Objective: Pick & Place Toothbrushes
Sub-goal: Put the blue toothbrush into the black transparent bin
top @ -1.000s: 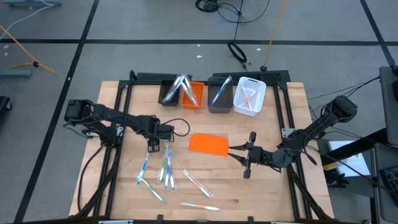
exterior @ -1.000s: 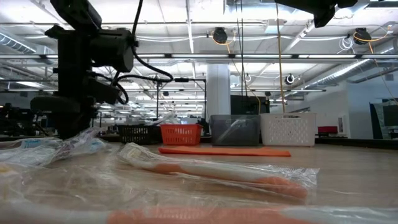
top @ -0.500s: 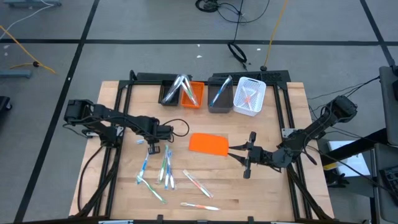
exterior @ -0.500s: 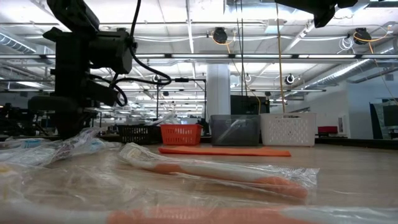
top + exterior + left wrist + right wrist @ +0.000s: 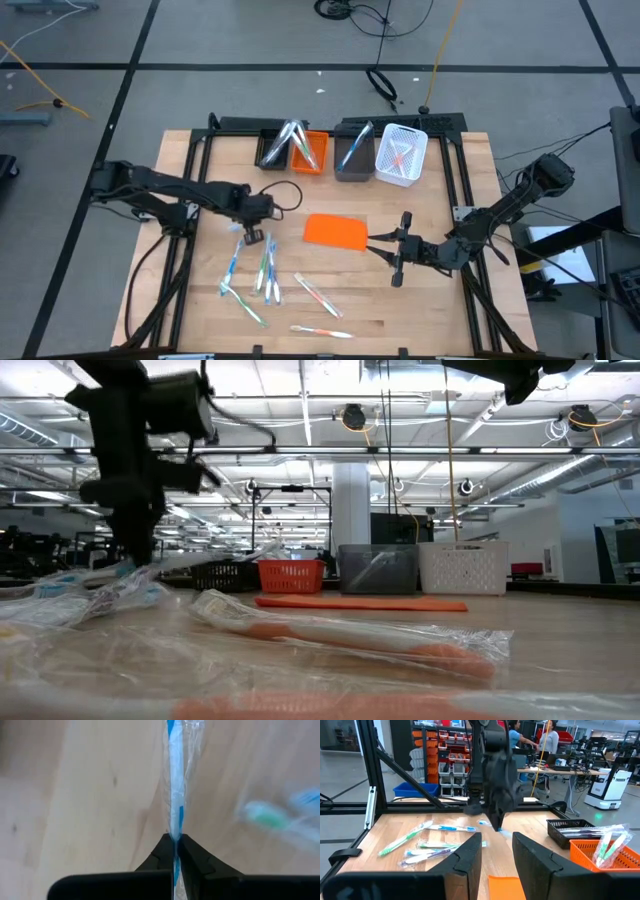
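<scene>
Several wrapped toothbrushes (image 5: 265,272) lie on the wooden table in front of the left arm. My left gripper (image 5: 252,237) points steeply down over them and is shut on a blue-and-white toothbrush (image 5: 175,780) in a clear wrapper. My right gripper (image 5: 375,247) hangs level and open beside the flat orange sheet (image 5: 335,232), with nothing between its fingers (image 5: 470,852). In the right wrist view the left gripper (image 5: 495,822) stands to the right of a blue toothbrush (image 5: 447,827) and a green one (image 5: 405,840) lying flat. My left gripper pinches the blue-and-white toothbrush's shaft (image 5: 175,834) between its two fingertips, through the clear wrapper. The fingers come from above and lie across the shaft. In the low view the toothbrush (image 5: 95,571) sticks out on both sides of the fingers, near level, above the others.
Four small bins stand in a row at the far edge: black (image 5: 272,148), orange (image 5: 310,152), grey (image 5: 352,155) and white (image 5: 400,155), each with toothbrushes in it. Two orange-accented toothbrushes (image 5: 315,295) lie nearer the front edge.
My left gripper has risen from the pile and tipped, and the blue-and-white toothbrush has come up off the table with it. The right arm has kept still.
</scene>
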